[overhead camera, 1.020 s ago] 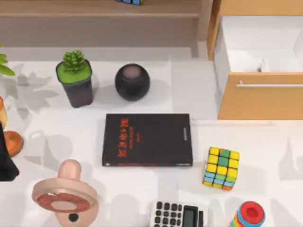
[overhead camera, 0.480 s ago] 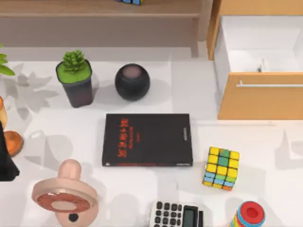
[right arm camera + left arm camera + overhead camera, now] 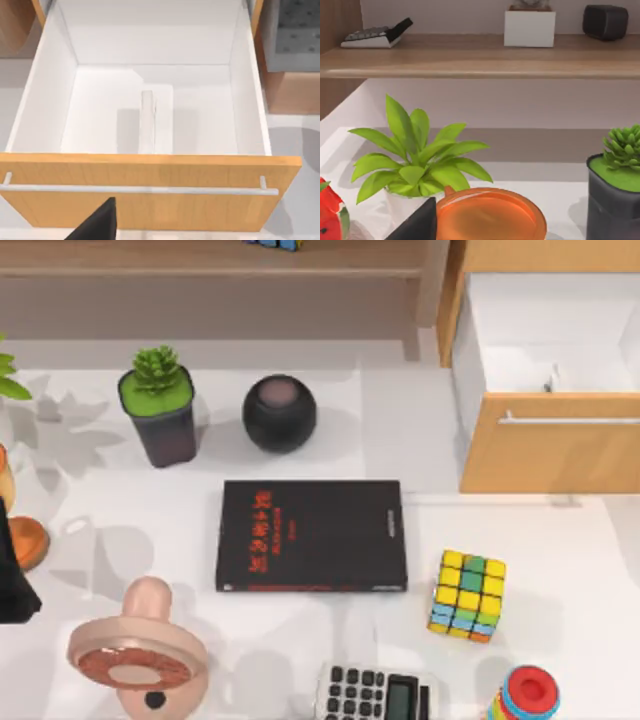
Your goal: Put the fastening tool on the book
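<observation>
The black book (image 3: 311, 536) with red lettering lies flat at the table's centre, nothing on it. The fastening tool (image 3: 147, 122), a slim pale bar, lies on the white floor of the open wooden drawer (image 3: 150, 187); in the top view it is a small sliver (image 3: 549, 380) inside that drawer (image 3: 550, 450) at the back right. My right gripper (image 3: 97, 222) hangs in front of and above the drawer's front panel, apart from the tool. My left arm (image 3: 12, 575) sits parked at the table's left edge.
A potted succulent (image 3: 158, 418) and a black round speaker (image 3: 279, 413) stand behind the book. A colour cube (image 3: 467, 595) sits right of it, with a calculator (image 3: 378, 695) and ring toy (image 3: 525, 695) in front. A pink bell-like object (image 3: 138, 650) is front left.
The shadows on the table's right side have shifted toward the right edge. The book and the other objects have not moved.
</observation>
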